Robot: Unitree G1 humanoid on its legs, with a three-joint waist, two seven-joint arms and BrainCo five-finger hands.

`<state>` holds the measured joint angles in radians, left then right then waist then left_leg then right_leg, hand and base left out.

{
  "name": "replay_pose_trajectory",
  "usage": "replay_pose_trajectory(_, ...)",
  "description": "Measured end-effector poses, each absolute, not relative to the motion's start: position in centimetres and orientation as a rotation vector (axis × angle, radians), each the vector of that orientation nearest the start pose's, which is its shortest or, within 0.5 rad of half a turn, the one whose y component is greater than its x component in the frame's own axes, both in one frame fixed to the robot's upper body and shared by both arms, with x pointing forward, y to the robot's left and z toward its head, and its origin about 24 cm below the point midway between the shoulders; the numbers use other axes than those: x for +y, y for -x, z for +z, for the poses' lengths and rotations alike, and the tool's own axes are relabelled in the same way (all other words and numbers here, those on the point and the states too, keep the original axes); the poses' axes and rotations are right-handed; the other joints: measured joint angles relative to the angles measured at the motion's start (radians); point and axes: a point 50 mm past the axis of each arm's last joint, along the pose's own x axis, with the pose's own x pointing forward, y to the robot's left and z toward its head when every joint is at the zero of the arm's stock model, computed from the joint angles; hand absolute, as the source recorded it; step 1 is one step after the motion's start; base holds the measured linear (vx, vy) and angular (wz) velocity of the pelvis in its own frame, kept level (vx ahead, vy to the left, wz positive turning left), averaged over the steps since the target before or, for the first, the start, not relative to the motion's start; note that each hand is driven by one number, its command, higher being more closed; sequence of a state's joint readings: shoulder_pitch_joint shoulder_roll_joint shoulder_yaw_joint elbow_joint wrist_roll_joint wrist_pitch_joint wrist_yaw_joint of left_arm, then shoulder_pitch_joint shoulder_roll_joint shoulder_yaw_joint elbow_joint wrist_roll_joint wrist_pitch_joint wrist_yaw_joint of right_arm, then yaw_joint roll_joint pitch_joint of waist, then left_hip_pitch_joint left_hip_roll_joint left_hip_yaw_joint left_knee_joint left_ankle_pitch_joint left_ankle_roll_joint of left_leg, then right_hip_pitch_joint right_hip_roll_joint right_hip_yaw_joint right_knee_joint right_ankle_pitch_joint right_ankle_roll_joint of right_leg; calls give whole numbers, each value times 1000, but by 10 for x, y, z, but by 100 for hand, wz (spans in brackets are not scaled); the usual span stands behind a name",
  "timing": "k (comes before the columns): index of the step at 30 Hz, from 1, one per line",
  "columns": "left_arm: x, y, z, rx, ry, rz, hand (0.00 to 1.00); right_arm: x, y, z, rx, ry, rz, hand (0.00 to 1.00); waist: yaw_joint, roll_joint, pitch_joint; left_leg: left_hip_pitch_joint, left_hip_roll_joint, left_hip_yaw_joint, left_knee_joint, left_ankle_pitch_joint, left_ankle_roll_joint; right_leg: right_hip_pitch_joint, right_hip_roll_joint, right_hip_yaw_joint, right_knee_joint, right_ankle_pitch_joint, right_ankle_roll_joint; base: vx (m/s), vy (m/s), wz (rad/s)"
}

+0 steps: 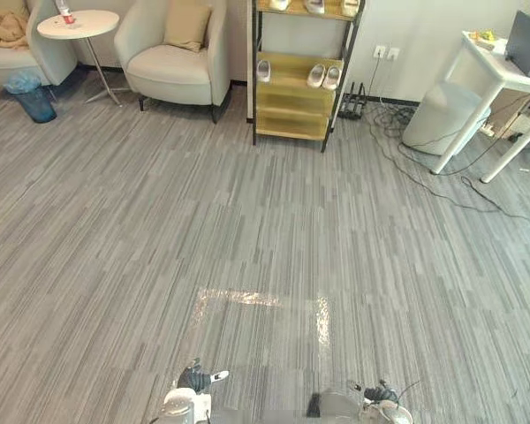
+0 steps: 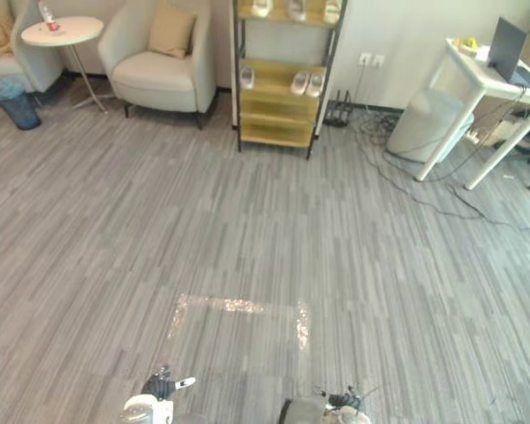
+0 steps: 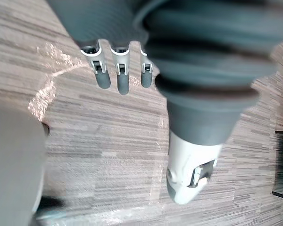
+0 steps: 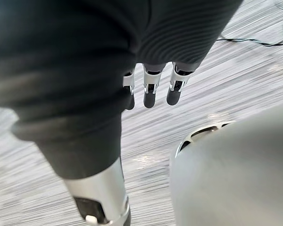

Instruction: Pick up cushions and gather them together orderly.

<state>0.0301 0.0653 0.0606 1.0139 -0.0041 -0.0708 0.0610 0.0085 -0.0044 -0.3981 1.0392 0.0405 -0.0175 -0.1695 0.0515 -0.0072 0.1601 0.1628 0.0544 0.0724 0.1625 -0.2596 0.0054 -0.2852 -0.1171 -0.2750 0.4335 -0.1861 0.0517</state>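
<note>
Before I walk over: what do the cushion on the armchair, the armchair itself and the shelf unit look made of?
Cushion: probably tan fabric, matte, with soft rounded edges. Armchair: smooth cream upholstery with a faint sheen, possibly faux leather. Shelf unit: light wood-look boards in a thin dark frame, probably metal.

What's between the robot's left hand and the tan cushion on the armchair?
Left eye view: bare grey floor, with a shiny tape outline just ahead of the left hand, then the armchair under the cushion.

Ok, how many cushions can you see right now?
1: a tan cushion upright against the back of the cream armchair. The tan heap on the chair at the left edge may hide another.
</note>
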Motion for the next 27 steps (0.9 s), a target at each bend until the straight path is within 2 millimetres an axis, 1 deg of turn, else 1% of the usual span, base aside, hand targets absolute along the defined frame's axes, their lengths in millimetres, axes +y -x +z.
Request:
replay_pose_trajectory(1,188,-128,-150,969,-57,155,0,-207,-113,-155,1035,-151,-541,0,0,-11,0,16,1,-2,-9,-10,-17,-3,14,17,-96,63,-2,399,-250,25)
replay_pose_trajectory(2,193,-126,-150,972,-66,167,0,-205,-109,-157,1049,-154,-541,0,1,-33,-2,31,-12,-10,-9,-29,-42,-2,14,56,-182,177,-11,487,-324,22)
replay_pose_trajectory(3,190,-122,-153,995,-43,181,0,-212,-108,-156,1043,-146,-560,0,-6,-8,-4,60,14,-36,-6,-52,-53,7,40,65,-138,210,-53,398,-276,18)
replay_pose_trajectory(4,188,-120,-154,997,-27,188,0,-217,-107,-155,1042,-140,-569,0,-4,11,-12,60,35,-39,4,-52,-53,10,53,65,-125,178,-63,397,-264,13)
replay_pose_trajectory(5,181,-119,-155,1002,-11,181,0,-221,-106,-155,1040,-140,-586,0,-2,36,-19,48,54,-52,43,-55,-58,16,72,47,-123,141,-64,377,-254,16)
replay_pose_trajectory(6,177,-119,-156,1004,12,188,0,-222,-106,-154,1037,-145,-593,0,-4,58,-21,11,79,-64,144,-56,-60,45,93,26,-138,118,-74,369,-269,23)
replay_pose_trajectory(7,175,-119,-156,1002,29,194,0,-222,-105,-155,1039,-143,-592,0,-4,64,-21,-28,95,-72,247,-55,-62,69,107,19,-154,108,-80,368,-256,41)
replay_pose_trajectory(8,175,-123,-154,984,45,207,0,-222,-106,-154,1034,-134,-582,0,-7,76,-15,-127,130,-83,473,-29,-83,124,130,-4,-190,96,-88,355,-216,34)
replay_pose_trajectory(9,177,-125,-152,967,57,222,0,-218,-107,-154,1037,-126,-563,0,5,73,-6,-219,177,-73,683,-18,-80,181,159,-11,-219,82,-102,438,-221,24)
replay_pose_trajectory(10,179,-127,-151,957,54,228,0,-216,-108,-155,1039,-120,-549,0,10,77,-7,-255,193,-58,755,-22,-85,214,170,-11,-231,73,-115,360,-155,-1)
replay_pose_trajectory(11,181,-126,-150,952,48,231,0,-214,-109,-155,1038,-125,-549,0,15,66,-1,-297,200,-35,787,-35,-98,260,171,-22,-245,72,-117,346,-134,-4)
replay_pose_trajectory(12,183,-126,-150,949,41,231,0,-214,-110,-155,1036,-127,-549,0,17,55,1,-320,196,-19,765,-45,-91,286,171,-22,-266,70,-115,302,-90,-6)
replay_pose_trajectory(13,182,-128,-149,940,37,225,0,-213,-113,-154,1026,-130,-550,0,19,56,0,-347,187,2,695,-62,-96,314,167,-14,-287,70,-115,290,-57,-16)
replay_pose_trajectory(14,181,-130,-148,935,36,221,0,-212,-118,-153,1017,-132,-546,0,24,56,0,-366,166,-1,596,-67,-89,333,161,0,-302,70,-113,309,29,-35)
replay_pose_trajectory(15,181,-132,-148,931,35,217,0,-211,-121,-152,1010,-135,-542,0,30,56,1,-372,135,-22,453,-62,-89,346,148,17,-308,71,-108,385,146,-46)
replay_pose_trajectory(16,178,-134,-147,930,26,197,0,-212,-120,-152,1014,-134,-545,0,36,59,0,-359,81,-93,224,70,-110,359,131,36,-309,58,-81,382,163,-40)
replay_pose_trajectory(17,177,-134,-147,930,25,193,0,-211,-117,-153,1022,-136,-545,0,38,65,-2,-351,70,-101,210,114,-116,365,129,46,-308,54,-73,300,135,-26)
replay_pose_trajectory(18,178,-135,-147,930,24,193,0,-206,-114,-155,1039,-147,-540,0,42,51,-6,-325,51,-102,187,120,-106,376,118,64,-316,51,-55,228,89,-1)
replay_pose_trajectory(19,179,-136,-147,927,15,192,0,-205,-114,-155,1037,-151,-541,0,41,40,-8,-310,35,-97,168,124,-101,381,100,66,-318,49,-46,216,95,8)
replay_pose_trajectory(20,179,-139,-146,925,15,190,0,-205,-112,-156,1043,-151,-544,0,38,23,-6,-298,20,-88,162,124,-100,392,80,67,-319,42,-35,262,150,13)
replay_pose_trajectory(21,181,-139,-146,925,15,196,0,-204,-109,-157,1052,-153,-545,0,41,10,-13,-293,6,-84,159,125,-99,397,66,67,-320,39,-30,191,112,8)
replay_pose_trajectory(24,182,-136,-148,936,13,196,0,-204,-102,-158,1066,-172,-569,0,42,3,-18,-233,-18,-83,108,135,-83,430,45,71,-327,40,-26,126,54,6)
replay_pose_trajectory(27,181,-134,-148,943,2,179,0,-202,-97,-160,1078,-183,-578,0,42,1,-27,-207,-24,-84,44,151,-71,429,38,73,-335,39,-23,56,-11,0)
